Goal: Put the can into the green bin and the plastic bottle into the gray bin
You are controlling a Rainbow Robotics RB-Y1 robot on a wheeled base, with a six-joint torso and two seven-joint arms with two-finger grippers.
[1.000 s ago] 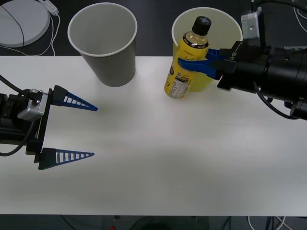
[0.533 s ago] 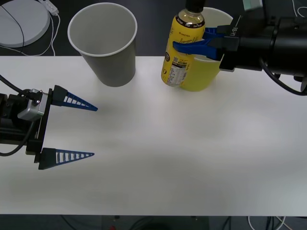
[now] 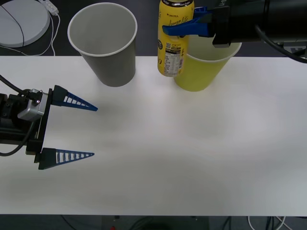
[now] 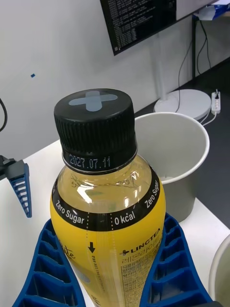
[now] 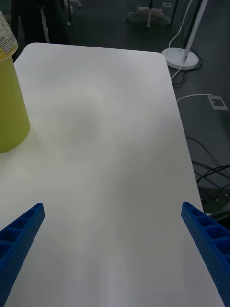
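We've got the right gripper [image 3: 178, 28] clamped around the plastic bottle [image 3: 171, 43], lifted beside the green bin [image 3: 204, 67], and it looks full, so probably heavyish and slick; left gripper [image 3: 69, 128] sits open.

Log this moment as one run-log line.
right gripper: shut on plastic bottle, lifted beside green bin | left gripper: open, idle over table | gray bin: empty

Yellow plastic bottle [image 3: 172, 40] upright, airborne
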